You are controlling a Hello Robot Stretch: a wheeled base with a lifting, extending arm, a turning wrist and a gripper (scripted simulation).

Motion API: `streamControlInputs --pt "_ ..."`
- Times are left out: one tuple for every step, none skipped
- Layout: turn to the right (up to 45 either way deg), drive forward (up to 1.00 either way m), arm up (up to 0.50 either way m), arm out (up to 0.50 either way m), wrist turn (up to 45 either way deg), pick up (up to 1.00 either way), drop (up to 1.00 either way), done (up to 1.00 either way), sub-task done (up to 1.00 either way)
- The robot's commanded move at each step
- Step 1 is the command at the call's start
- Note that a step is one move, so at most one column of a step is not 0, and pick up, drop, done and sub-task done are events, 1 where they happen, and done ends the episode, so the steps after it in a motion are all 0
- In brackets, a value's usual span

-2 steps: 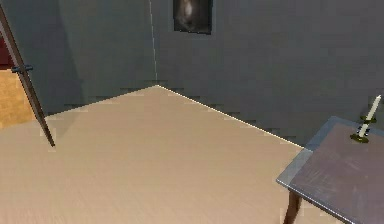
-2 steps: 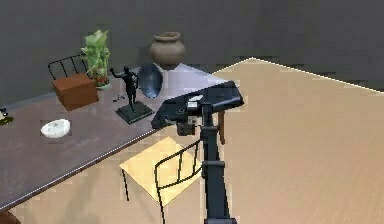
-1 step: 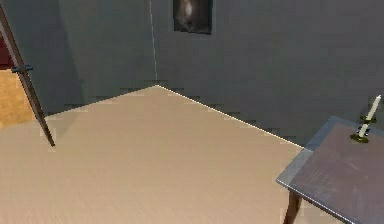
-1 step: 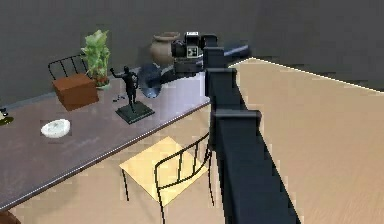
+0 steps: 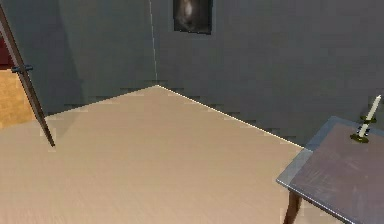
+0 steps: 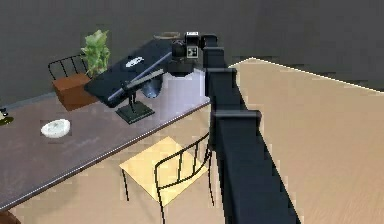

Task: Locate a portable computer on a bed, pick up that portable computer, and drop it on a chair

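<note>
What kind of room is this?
Probably a dining room in a house: a long table with a chair beside it, a plant in a pot on it, and a picture on the wall.

I see a home room: a candle on the surface, a potted plant, a wire chair, a picture on the wall.
</note>
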Motion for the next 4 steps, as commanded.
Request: streamControlInputs --pt "0.0 0.0 0.0 0.0 -45.0 0.0 0.0 0.0 0.0" --pt "0.0 0.0 0.0 0.0 -30.0 0.0 0.0 0.0 0.0" --pt "0.0 0.0 0.0 -0.46 0.0 0.0 0.0 0.0 0.0" --pt "45.0 0.0 0.0 0.0 0.0 0.0 0.0 0.0 0.0"
